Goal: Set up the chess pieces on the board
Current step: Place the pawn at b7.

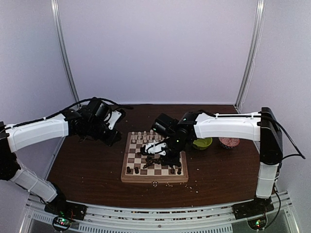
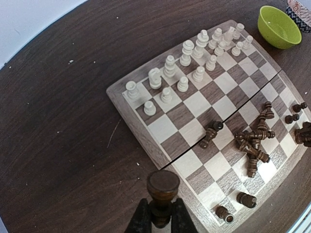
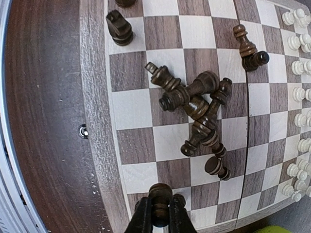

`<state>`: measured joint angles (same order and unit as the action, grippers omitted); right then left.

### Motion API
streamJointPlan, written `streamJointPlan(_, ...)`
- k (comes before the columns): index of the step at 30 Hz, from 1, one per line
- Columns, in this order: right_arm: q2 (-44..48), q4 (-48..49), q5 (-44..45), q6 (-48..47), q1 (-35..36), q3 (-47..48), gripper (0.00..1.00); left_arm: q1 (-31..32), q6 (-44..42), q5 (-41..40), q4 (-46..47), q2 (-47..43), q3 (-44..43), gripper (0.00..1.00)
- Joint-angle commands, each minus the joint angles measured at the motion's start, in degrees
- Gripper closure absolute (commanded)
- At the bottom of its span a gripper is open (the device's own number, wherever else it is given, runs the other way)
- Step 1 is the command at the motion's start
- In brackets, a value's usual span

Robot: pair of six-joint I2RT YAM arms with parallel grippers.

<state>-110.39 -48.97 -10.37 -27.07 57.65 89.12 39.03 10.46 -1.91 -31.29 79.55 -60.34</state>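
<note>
While left claw [image 2: 159, 219] and right claw [image 3: 159, 219] each clenched a dark piece [image 2: 163, 185], placement was in hand; next, both needed standing upright on the board [image 2: 163, 128].

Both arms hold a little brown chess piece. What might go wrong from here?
1. The right gripper, shut on a dark piece, hangs near the heap of fallen dark pieces; setting down could send them rolling.
2. The heap is interlocked, so lifting one may drag others toward the standing white pieces.
3. The left gripper grips a second dark piece below its head; it might tip on release.
</note>
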Motion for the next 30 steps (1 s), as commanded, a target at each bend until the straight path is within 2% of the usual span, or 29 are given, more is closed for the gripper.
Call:
streamJointPlan(1,-1.93,-2.08,4.23,-0.97,0.39,2.82,0.92,-0.44,0.66,-0.54,2.65,-1.15,0.67,0.94)
streamJointPlan(25,-6.39,-1.73,4.43,-0.62,0.52,3.36,0.89,-0.44,0.71,0.09,3.32,-0.02,1.13,0.94)
streamJointPlan(30,-6.95,-1.39,4.39,-0.44,0.47,3.18,0.84,-0.44,0.66,0.68,3.56,0.15,1.14,0.94)
